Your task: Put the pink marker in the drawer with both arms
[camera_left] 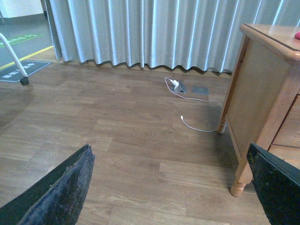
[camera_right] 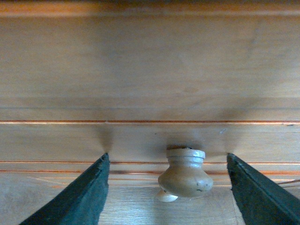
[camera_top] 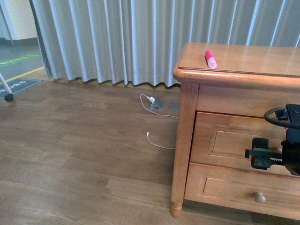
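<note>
Front view: the pink marker (camera_top: 210, 59) lies on the chest (camera_top: 187, 117), on its glossy top. The right gripper (camera_top: 258, 158) sits at the closed drawer (camera_top: 225, 140); its arm is cut off by the frame.

Left wrist view: the left gripper (camera_left: 168, 150) is spread wide over the plank floor (camera_left: 117, 140). The marker is barely a pink sliver.

Right wrist view: flat black fingers (camera_right: 89, 192) stand wide apart either side of the round pale knob (camera_right: 184, 176), not touching it.

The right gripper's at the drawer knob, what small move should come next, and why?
Probably ease the right gripper forward and close it on the knob. Its jaws stand open either side of it, the drawer is shut, and the pink marker lies on the chest top.
</note>
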`<state>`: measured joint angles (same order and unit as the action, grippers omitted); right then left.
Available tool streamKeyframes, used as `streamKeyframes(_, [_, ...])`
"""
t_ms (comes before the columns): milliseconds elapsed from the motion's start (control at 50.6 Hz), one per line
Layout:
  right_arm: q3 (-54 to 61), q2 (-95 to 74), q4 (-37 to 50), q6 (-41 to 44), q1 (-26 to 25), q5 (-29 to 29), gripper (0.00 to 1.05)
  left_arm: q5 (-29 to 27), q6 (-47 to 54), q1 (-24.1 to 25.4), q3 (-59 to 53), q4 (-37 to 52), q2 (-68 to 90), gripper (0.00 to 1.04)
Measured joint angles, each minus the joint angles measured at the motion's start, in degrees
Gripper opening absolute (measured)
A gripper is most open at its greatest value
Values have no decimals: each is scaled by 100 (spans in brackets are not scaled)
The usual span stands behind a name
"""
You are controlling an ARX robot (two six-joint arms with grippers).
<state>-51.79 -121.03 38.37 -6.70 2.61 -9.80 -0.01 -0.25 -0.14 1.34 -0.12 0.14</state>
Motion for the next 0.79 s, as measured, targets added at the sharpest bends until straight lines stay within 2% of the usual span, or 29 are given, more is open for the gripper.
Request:
streamKeyframes(59, [0, 0, 33, 4, -7, 22, 64, 0, 0, 0, 0, 0, 0, 99])
streamKeyframes(138, [9, 0, 63, 42, -9, 20, 47, -2, 0, 0, 0, 0, 0, 99])
streamKeyframes(296, [9, 0, 66, 111, -48, 22, 25, 0, 0, 0, 0, 0, 0, 99])
streamKeyframes(435, [22, 0, 52, 160, -50, 22, 23, 0, 0, 0, 0, 0, 0, 99])
streamKeyframes(553, [48, 146, -323, 170, -57, 26, 23, 0, 0, 0, 0, 0, 0, 99])
streamKeyframes(791, [743, 796, -743, 35, -59, 299, 23, 0, 0, 0, 0, 0, 0, 99])
